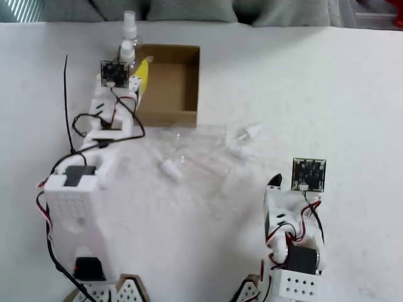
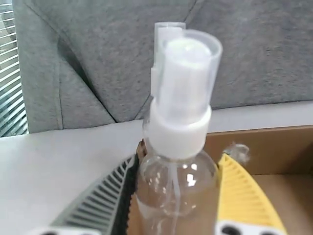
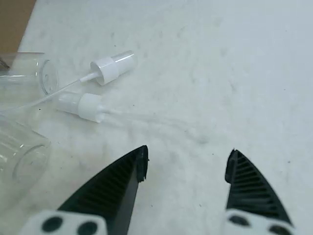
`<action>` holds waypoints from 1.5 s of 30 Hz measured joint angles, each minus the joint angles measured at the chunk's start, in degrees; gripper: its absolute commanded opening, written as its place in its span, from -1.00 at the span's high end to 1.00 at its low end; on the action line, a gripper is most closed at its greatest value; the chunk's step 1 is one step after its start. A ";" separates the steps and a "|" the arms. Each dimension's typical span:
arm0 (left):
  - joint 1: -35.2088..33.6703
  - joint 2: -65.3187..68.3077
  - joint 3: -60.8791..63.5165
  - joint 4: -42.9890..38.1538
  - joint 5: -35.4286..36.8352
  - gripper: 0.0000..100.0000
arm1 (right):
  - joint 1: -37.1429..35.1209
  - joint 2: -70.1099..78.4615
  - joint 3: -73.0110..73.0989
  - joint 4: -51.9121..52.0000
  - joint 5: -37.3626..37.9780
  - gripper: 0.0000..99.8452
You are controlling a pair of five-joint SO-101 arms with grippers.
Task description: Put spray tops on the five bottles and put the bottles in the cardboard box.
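The left gripper (image 2: 175,196) is clamping a clear bottle (image 2: 177,178) with its spray top on, the cardboard box (image 2: 274,147) just beyond. The right gripper (image 3: 187,161) is hanging wide open, loose spray tops (image 3: 111,66) lying just ahead. The bottle seems to be outside the rim, so releasing here risks dropping it on the table.

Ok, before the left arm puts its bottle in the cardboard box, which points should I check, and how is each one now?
1. Spray top on the bottle: ok, it sits on the neck.
2. Top screwed tight: cannot tell.
3. Left gripper grip: ok, shut on the bottle, which is upright.
4. Bottle over the cardboard box opening: not ok, it looks beside the box's far left corner.
5. Right gripper out of the way: ok, open, well away from the box.
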 measured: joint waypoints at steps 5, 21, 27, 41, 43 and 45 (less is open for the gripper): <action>0.00 -0.09 -1.05 2.02 0.09 0.76 | 0.00 0.00 0.00 0.00 0.00 0.53; 0.00 -0.09 -5.98 10.64 4.13 0.76 | 0.00 0.00 0.00 0.00 0.00 0.53; 0.00 -0.09 -5.98 9.85 4.13 0.76 | 0.00 0.00 0.00 0.00 0.00 0.53; -0.09 5.10 -10.73 9.05 4.40 0.71 | 0.00 0.00 0.00 0.00 0.00 0.53; -0.09 5.89 -11.60 9.05 4.40 0.61 | 0.00 0.00 0.00 0.00 0.00 0.53; -0.09 6.24 -11.78 8.97 4.40 0.48 | 0.00 0.00 0.00 0.00 0.00 0.53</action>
